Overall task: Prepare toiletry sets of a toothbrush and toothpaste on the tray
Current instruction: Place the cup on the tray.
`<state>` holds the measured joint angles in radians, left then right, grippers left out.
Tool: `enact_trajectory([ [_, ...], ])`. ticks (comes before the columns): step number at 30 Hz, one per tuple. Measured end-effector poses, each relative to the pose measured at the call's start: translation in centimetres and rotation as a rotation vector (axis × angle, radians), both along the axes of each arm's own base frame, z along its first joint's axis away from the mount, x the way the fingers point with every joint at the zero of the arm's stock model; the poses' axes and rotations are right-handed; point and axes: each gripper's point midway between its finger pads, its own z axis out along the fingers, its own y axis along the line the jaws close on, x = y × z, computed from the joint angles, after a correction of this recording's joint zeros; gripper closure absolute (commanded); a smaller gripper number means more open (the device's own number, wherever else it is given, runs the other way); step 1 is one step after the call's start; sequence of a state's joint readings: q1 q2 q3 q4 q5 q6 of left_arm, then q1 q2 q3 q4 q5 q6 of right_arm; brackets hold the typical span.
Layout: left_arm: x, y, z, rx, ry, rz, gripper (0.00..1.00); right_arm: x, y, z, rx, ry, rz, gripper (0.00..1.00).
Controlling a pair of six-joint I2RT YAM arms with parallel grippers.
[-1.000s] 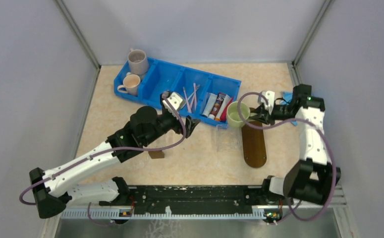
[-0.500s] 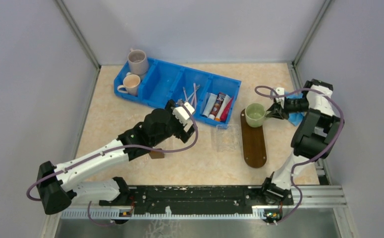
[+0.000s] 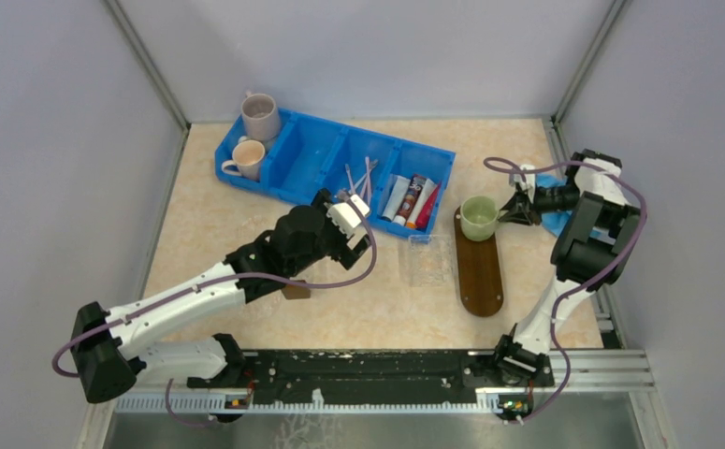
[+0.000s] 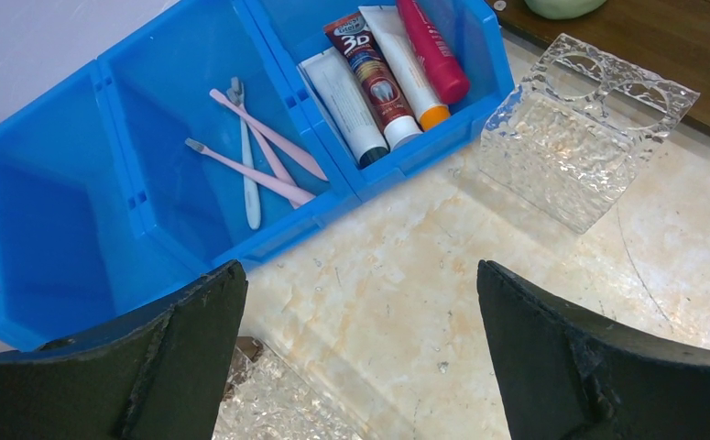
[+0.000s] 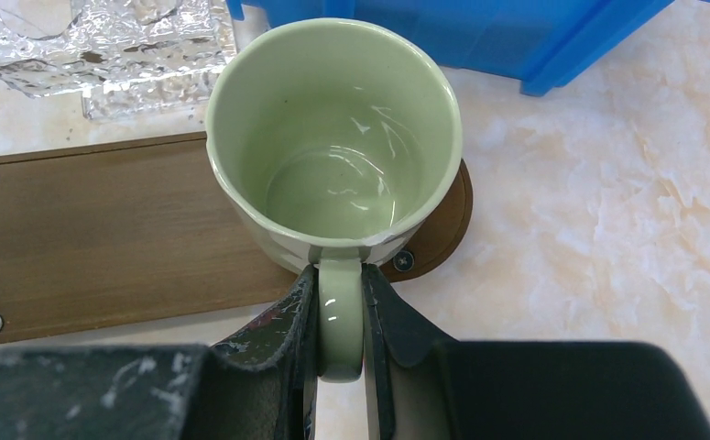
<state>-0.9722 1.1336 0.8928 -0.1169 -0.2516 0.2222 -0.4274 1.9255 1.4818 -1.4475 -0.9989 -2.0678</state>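
Pink and white toothbrushes (image 4: 259, 156) (image 3: 360, 180) lie in a middle compartment of the blue bin. Beside them, toothpaste tubes (image 4: 383, 73) (image 3: 413, 199) in white, dark and red fill the end compartment. My left gripper (image 4: 360, 275) (image 3: 363, 238) hangs open and empty over the table just in front of that bin. The dark brown oval tray (image 3: 480, 276) (image 5: 103, 238) lies to the right. A pale green mug (image 5: 333, 137) (image 3: 479, 216) sits at its far end. My right gripper (image 5: 339, 275) (image 3: 508, 210) is shut on the mug's handle.
The blue bin (image 3: 311, 154) runs across the back, with a grey mug (image 3: 261, 115) and a beige mug (image 3: 247, 157) in its left end. A clear glass holder (image 3: 428, 257) (image 4: 580, 147) stands between bin and tray. A small brown block (image 3: 295, 291) lies under my left arm.
My right arm has carried the green mug to the right, onto the tray's far end. My left gripper has swung round and come down lower. Both have held still for the last half second.
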Motion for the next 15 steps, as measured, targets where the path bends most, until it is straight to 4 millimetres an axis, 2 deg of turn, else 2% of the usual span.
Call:
enact_trajectory([
  [3, 0.04, 0.04, -0.18, 0.005, 0.001, 0.002, 0.01, 0.21, -0.05, -0.06, 0.005, 0.006, 0.000, 0.76],
  [5, 0.05, 0.04, -0.25, 0.008, 0.001, 0.002, 0.01, 0.39, -0.01, -0.25, 0.014, 0.010, -0.002, 0.68],
  [10, 0.12, 0.12, -0.44, 0.012, 0.003, 0.004, 0.01, 0.56, 0.36, -0.03, 0.048, 0.010, -0.013, 0.60],
  [15, 0.14, 0.14, -0.44, 0.012, 0.003, 0.005, 0.01, 0.80, 0.44, 0.27, 0.059, 0.000, -0.017, 0.57],
])
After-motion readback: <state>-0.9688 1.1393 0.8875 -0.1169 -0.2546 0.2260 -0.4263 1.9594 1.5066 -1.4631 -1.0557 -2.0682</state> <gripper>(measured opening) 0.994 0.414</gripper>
